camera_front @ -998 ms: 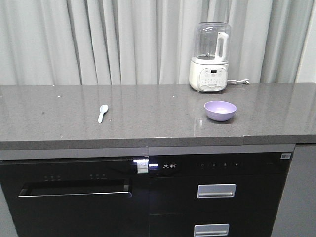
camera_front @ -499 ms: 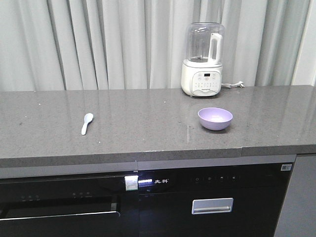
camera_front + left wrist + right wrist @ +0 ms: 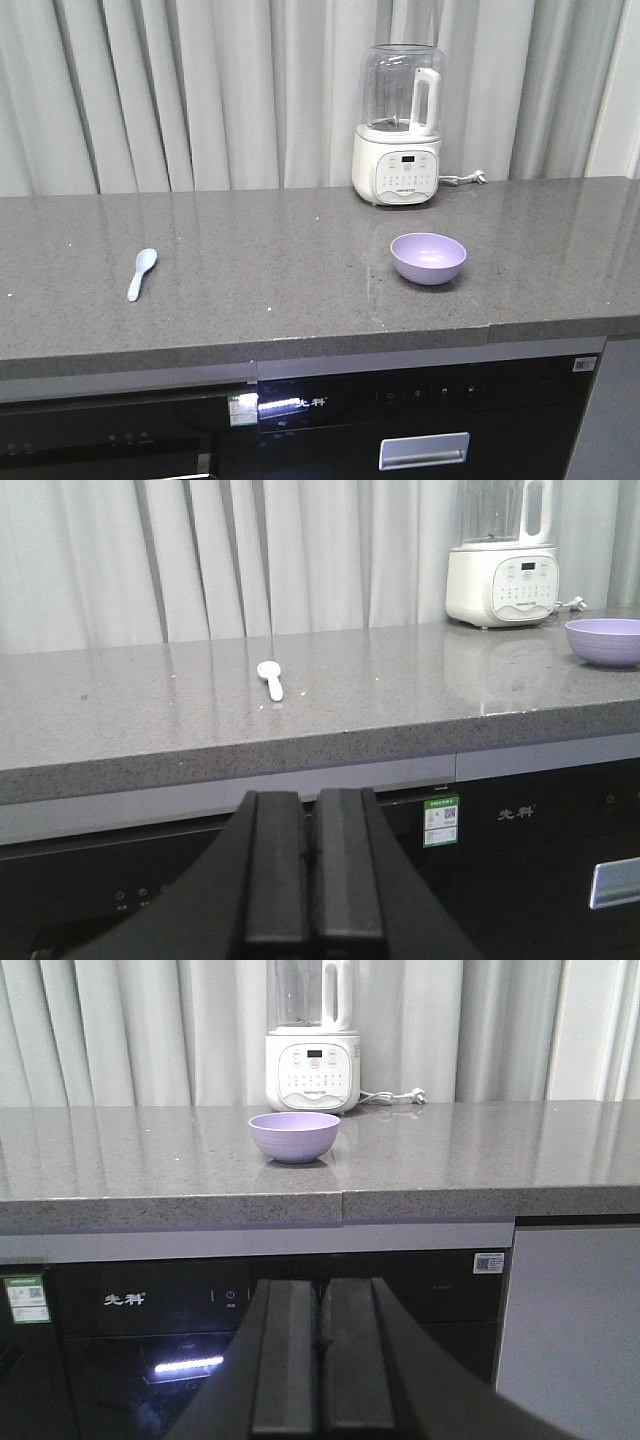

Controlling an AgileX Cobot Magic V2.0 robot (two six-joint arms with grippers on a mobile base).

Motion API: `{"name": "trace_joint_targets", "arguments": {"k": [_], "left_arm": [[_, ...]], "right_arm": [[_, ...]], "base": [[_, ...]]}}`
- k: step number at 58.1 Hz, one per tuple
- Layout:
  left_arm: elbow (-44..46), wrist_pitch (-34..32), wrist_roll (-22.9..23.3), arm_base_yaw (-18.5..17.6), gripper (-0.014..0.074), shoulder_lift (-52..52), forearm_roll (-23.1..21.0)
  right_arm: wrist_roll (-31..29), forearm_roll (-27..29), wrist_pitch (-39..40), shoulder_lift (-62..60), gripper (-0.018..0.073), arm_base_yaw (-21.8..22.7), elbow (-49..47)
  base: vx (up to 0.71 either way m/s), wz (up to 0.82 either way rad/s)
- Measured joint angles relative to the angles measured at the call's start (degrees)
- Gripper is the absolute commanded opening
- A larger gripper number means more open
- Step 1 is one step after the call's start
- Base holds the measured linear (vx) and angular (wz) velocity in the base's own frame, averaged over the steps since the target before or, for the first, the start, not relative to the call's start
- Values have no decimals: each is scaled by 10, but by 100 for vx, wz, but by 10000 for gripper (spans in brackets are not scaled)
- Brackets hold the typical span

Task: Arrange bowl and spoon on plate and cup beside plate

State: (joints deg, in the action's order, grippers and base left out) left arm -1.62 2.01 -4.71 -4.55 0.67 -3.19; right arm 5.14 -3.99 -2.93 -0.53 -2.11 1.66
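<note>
1. Your front view has shifted since a second ago. The spoon now sits further left and lower in it, the bowl and the blender have slid left too, and the grey bench fills more of the picture. Their layout on the bench is unchanged.
2. On the left part of the bench you have the spoon lying flat. Its scoop points toward the curtain and its handle toward the front edge. It is well apart from the bowl.
3. Your left hand points level forward, higher than the bench top and short of its front edge. Its fingers are pressed together with nothing between them. From this wrist view the spoon lies ahead on the bench, slightly to the left.
4. On the right part of the bench the bowl stands upright, open side up, touching nothing else.
5. Behind the bowl, close to the curtain, stands the white blender with a clear jug, and its cord trails off to the right.
6. Your right hand is also higher than the bench top, with its fingers together and nothing gripped. The bowl is ahead of it and a little to the left.
</note>
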Motion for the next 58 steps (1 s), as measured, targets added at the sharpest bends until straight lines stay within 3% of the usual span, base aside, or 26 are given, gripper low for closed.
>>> {"name": "trace_joint_targets", "arguments": {"k": [58], "left_arm": [[0, 0, 0, 0, -6, 0, 0]], "right_arm": [[0, 0, 0, 0, -9, 0, 0]], "base": [[17, -1]]}}
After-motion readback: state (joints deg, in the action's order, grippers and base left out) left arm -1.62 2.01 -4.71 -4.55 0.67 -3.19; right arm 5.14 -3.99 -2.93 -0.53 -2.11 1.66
